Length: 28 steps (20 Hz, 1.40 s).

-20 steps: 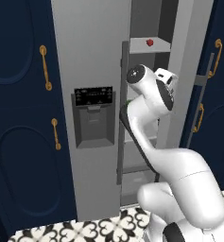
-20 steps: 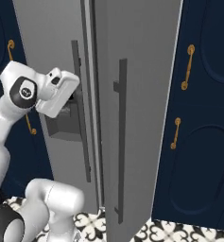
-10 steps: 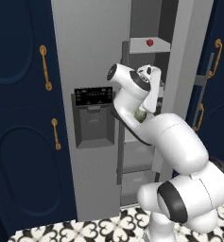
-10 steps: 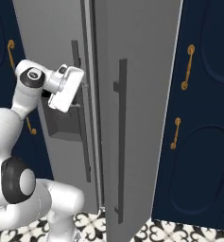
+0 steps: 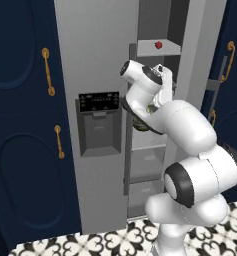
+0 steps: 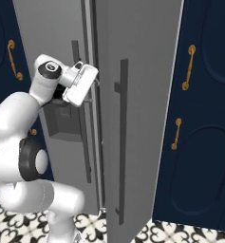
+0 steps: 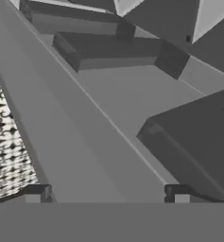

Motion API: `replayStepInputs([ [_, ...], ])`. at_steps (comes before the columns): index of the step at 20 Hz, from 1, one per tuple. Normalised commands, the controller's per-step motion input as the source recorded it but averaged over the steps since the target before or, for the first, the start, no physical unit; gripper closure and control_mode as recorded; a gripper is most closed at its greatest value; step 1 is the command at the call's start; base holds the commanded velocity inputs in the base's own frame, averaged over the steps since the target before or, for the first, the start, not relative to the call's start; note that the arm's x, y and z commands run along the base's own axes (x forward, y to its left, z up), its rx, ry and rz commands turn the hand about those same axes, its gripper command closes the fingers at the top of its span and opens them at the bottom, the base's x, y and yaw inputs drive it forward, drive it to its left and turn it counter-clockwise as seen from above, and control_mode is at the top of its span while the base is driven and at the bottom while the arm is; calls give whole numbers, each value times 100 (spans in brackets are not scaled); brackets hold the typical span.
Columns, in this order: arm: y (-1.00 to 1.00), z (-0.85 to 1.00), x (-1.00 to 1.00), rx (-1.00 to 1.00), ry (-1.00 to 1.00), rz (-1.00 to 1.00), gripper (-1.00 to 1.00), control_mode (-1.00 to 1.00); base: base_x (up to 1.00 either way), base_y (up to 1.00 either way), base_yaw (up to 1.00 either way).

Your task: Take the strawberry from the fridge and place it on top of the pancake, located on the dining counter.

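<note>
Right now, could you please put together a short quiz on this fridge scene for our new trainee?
1. True or false: the strawberry lies on a shelf inside the open fridge.
2. The gripper is: A) open, holding nothing B) shut on the strawberry C) shut on a gold handle.
3. Fill in: in the left base view the strawberry sits ____ the robot's hand.

Key: 1 true; 2 A; 3 above.
</note>
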Motion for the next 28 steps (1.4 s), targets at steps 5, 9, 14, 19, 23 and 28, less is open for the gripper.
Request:
replayStepInputs([
  [5, -73, -2, -6, -3, 8, 0, -100, -100, 0, 0, 0],
  [9, -91, -6, -27, -3, 6, 0, -100, -100, 0, 0, 0],
  [14, -100, -10, -38, -1, 5, 0, -100, -100, 0, 0, 0],
  [19, -100, -12, -33, -1, 5, 0, -100, -100, 0, 0, 0],
  [23, -97, -15, -22, -3, 5, 0, -100, -100, 0, 0, 0],
  [28, -65, -15, -8, -8, 2, 0, -100, -100, 0, 0, 0],
])
